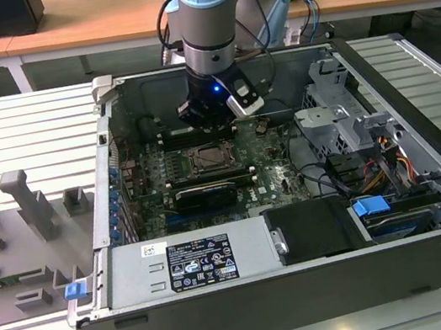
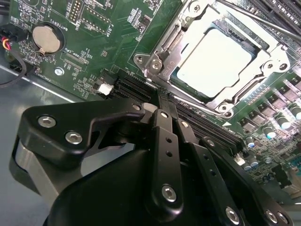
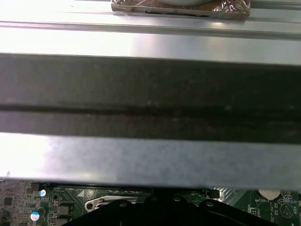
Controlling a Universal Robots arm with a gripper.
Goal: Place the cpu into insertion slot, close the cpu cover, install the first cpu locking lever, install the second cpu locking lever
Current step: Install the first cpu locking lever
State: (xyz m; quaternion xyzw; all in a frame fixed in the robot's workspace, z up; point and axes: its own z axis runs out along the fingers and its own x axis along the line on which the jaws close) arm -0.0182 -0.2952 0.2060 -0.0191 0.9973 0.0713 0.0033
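The cpu (image 2: 214,61), a pale silvery square, lies in the insertion slot (image 2: 160,56) on the green motherboard. The cpu cover (image 2: 244,92), a thin silver frame, lies flat around the chip, whose face shows through its window. A thin metal lever rod (image 2: 254,19) runs along the slot's far side. My gripper (image 2: 164,96) hangs just beside the slot's edge, over the long black slots, with its black fingers (image 2: 162,122) together and nothing between them. In the exterior view the gripper (image 1: 210,124) hovers just behind the slot (image 1: 209,159) inside the open computer case.
The case walls (image 1: 111,176) ring the motherboard. A drive cage (image 1: 339,110) and cable bundle (image 1: 376,172) fill the exterior view's right, and a power supply (image 1: 191,264) lies in front. A round coin battery (image 2: 45,38) sits on the board. A grey fixture tray (image 1: 19,235) lies outside the case.
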